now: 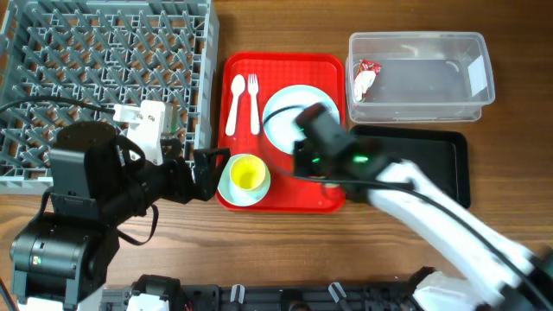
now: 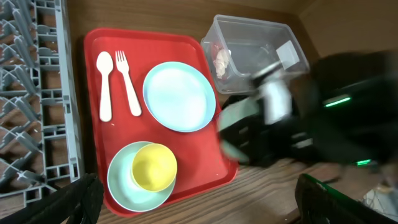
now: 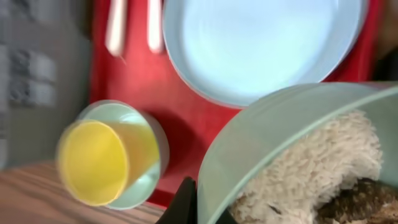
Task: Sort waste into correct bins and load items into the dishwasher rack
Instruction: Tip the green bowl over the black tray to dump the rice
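My right gripper [image 3: 189, 202] is shut on the rim of the pale blue-green bowl [image 3: 261, 134] and holds it tilted over the red tray's right side. White rice and brown bits [image 3: 311, 174] lie inside the bowl. In the overhead view my right gripper [image 1: 313, 154] hides the bowl. My left gripper [image 2: 199, 211] is open and empty, just left of the yellow cup [image 1: 246, 174], which stands on the saucer [image 1: 235, 192]. The plate [image 1: 283, 117], white spoon [image 1: 235, 104] and fork [image 1: 253, 102] lie on the tray. The red-and-white wrapper [image 1: 365, 79] lies in the clear tub [image 1: 432, 43].
The red serving tray [image 1: 281, 65] sits mid-table. The grey dishwasher rack [image 1: 104, 78] stands at the far left, its edge next to my left arm. The black tray [image 1: 436, 155] lies in front of the clear tub, partly under my right arm.
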You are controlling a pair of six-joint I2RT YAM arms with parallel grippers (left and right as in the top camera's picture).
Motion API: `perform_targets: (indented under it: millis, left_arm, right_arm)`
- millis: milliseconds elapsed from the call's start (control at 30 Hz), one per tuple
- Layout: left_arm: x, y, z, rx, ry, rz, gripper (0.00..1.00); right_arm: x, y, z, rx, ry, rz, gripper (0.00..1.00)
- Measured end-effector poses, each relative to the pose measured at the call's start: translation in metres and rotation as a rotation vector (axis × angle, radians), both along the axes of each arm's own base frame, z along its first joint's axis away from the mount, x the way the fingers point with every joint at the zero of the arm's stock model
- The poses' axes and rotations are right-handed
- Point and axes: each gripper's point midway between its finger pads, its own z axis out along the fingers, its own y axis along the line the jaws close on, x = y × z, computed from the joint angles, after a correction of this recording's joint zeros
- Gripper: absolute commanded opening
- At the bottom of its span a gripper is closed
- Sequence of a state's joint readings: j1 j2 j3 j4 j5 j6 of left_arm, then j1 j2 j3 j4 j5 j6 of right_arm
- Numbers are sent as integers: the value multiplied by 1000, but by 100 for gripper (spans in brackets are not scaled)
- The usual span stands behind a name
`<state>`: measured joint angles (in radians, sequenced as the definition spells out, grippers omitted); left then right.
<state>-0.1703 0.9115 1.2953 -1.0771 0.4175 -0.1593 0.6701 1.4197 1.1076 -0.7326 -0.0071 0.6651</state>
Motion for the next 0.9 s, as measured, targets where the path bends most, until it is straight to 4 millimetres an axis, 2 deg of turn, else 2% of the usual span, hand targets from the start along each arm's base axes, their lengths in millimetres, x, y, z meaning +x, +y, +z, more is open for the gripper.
perform_targets:
  millis: [100, 233, 300, 467, 567, 633, 700, 767, 900]
  left_arm:
    - [0, 0, 0, 0, 0, 0, 100]
    - [0, 0, 0, 0, 0, 0, 100]
    - [0, 0, 0, 0, 0, 0, 100]
    - [0, 0, 0, 0, 0, 0, 100]
    - [0, 0, 0, 0, 0, 0, 100]
    - [0, 0, 0, 0, 0, 0, 100]
    - [0, 0, 0, 0, 0, 0, 100]
    - [0, 0, 0, 0, 0, 0, 100]
    - [0, 0, 0, 0, 0, 0, 100]
  right_arm:
    - [9, -37, 35, 88, -44, -6, 4]
    - [14, -80, 38, 191, 1, 42, 4]
    - [15, -93, 33, 247, 14, 50, 4]
    - [3, -131, -20, 562, 84, 59, 5]
    - [2, -140, -36, 702, 38, 67, 4]
    - [4, -146, -38, 781, -11, 76, 4]
    - [7, -148, -27, 871, -65, 102, 4]
    - [8, -147, -8, 969, -145, 151, 4]
    - [8, -147, 9, 1052, -203, 185, 4]
